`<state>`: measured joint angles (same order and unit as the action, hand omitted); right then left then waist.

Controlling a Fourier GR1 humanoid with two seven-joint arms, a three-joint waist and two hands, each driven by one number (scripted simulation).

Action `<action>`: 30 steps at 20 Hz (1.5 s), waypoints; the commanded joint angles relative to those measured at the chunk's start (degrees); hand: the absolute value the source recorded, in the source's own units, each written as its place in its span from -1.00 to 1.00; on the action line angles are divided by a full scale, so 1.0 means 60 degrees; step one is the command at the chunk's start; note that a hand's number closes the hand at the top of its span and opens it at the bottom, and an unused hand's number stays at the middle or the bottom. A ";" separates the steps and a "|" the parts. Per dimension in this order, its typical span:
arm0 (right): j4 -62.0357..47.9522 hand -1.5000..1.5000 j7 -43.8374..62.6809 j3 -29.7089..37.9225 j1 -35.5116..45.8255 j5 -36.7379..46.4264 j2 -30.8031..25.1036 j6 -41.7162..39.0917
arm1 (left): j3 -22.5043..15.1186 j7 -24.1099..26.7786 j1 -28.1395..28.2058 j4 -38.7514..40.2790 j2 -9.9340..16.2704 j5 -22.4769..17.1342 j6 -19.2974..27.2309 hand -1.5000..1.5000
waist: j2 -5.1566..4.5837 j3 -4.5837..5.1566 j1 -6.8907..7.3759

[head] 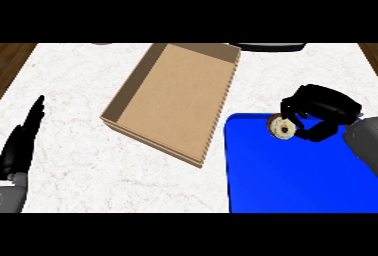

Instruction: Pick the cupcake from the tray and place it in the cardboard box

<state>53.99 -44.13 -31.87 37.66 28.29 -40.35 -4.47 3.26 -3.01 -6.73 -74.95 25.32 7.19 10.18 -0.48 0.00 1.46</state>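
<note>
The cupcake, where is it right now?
In the head view the cupcake is at the right, over the blue tray's top edge, held in the right robot hand, to the right of the cardboard box.

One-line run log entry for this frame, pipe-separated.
right hand: shut on cupcake over blue tray | cardboard box: empty, left of tray | left hand: open, resting at left edge

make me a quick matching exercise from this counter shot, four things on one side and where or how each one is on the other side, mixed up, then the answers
1. cupcake
2. cardboard box
3. tray
4. left hand

A. blue, at the view's lower right
B. open, resting at the view's left edge
C. nothing in it, left of the tray
D. in the right hand's curled fingers, over the tray

Pairs: 1-D, 2-C, 3-A, 4-B
</note>
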 commanded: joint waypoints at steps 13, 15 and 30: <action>-0.1735 1.00 0.2089 0.2585 0.3358 -0.0232 0.1348 0.1332 | 0.0043 -0.0415 -0.0056 -0.0377 -0.0086 0.0228 -0.0027 0.00 | 0.0090 -0.0003 -0.0084; -0.2082 1.00 0.1861 0.2597 0.3342 -0.0064 0.1817 0.1265 | 0.0205 -0.0725 -0.0505 -0.0069 -0.0018 0.0105 -0.0311 0.00 | 0.0061 -0.0001 -0.0128; -0.3404 1.00 0.4594 0.3680 0.6130 -0.0897 0.4638 -0.0181 | 0.0174 0.0108 -0.0158 0.0072 -0.0436 0.0478 -0.0153 0.00 | -0.0013 0.0007 0.0090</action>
<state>40.12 -18.21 -11.88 69.56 23.33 -15.97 -5.12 4.34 -4.08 -7.56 -74.94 23.10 9.75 9.50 -0.15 0.04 1.05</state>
